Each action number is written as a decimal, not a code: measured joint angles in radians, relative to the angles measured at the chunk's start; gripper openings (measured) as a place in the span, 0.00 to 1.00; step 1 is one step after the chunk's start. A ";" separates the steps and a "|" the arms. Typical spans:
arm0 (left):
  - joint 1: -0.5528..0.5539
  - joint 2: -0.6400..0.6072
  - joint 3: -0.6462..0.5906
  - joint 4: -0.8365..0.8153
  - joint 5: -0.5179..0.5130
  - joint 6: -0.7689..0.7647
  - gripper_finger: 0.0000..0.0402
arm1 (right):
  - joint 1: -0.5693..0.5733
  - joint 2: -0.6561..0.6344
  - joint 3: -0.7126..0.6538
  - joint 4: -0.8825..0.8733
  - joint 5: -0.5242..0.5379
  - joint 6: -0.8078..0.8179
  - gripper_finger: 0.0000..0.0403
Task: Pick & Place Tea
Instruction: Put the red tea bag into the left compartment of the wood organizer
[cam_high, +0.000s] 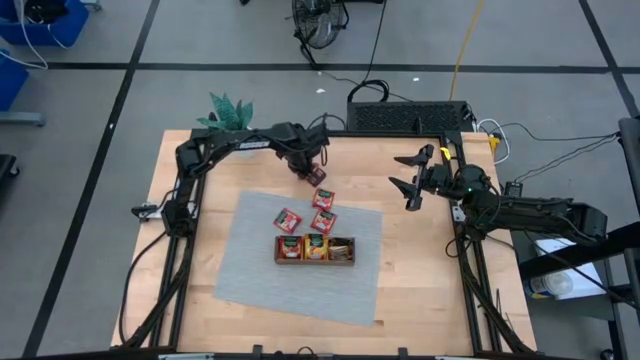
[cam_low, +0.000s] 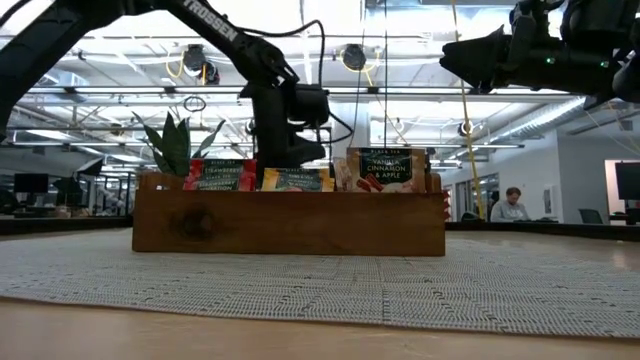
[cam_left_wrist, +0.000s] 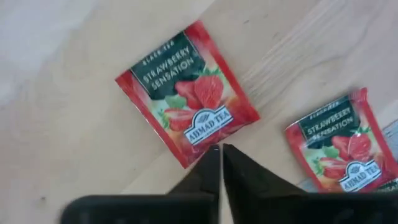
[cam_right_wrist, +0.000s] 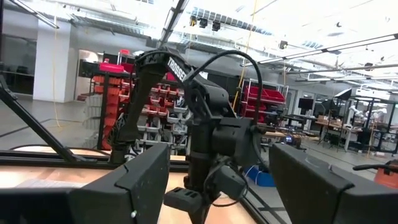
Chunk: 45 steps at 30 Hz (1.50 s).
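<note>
The tea sachets are seen from above partly sorted: four red ones lie loose, one (cam_high: 323, 198) on bare wood just off the grey mat (cam_high: 250, 270), one at its edge, two more (cam_high: 288, 220) on the mat, while others stand filed in the wooden tray (cam_high: 315, 262), presumably the goal. The left gripper (cam_high: 308, 174) is poised just beside the off-mat sachet; the right gripper (cam_high: 412, 182) is held aside, well clear, likely to leave room.

In the low view, sachets (cam_low: 378, 168) are shown upright behind the tray's front wall (cam_low: 290, 222), labels readable.

In the left wrist view, the fingers (cam_left_wrist: 208, 174) are pressed together, their tips at the edge of a strawberry sachet (cam_left_wrist: 186, 99) lying flat on wood; nothing is held, so a pinch is judged yet to be made.

In the right wrist view, that gripper's fingers (cam_right_wrist: 137, 177) are spread wide apart and empty.
</note>
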 joint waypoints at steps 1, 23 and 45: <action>-0.001 -0.004 0.000 0.006 -0.001 -0.001 0.08 | 0.000 0.000 0.000 0.000 0.000 -0.001 0.63; 0.038 0.038 0.000 0.062 -0.021 -0.298 0.87 | 0.000 0.000 0.000 0.009 0.000 -0.001 0.63; 0.044 0.153 0.006 0.037 0.151 -0.220 0.34 | 0.000 0.000 0.000 0.007 0.000 0.002 0.63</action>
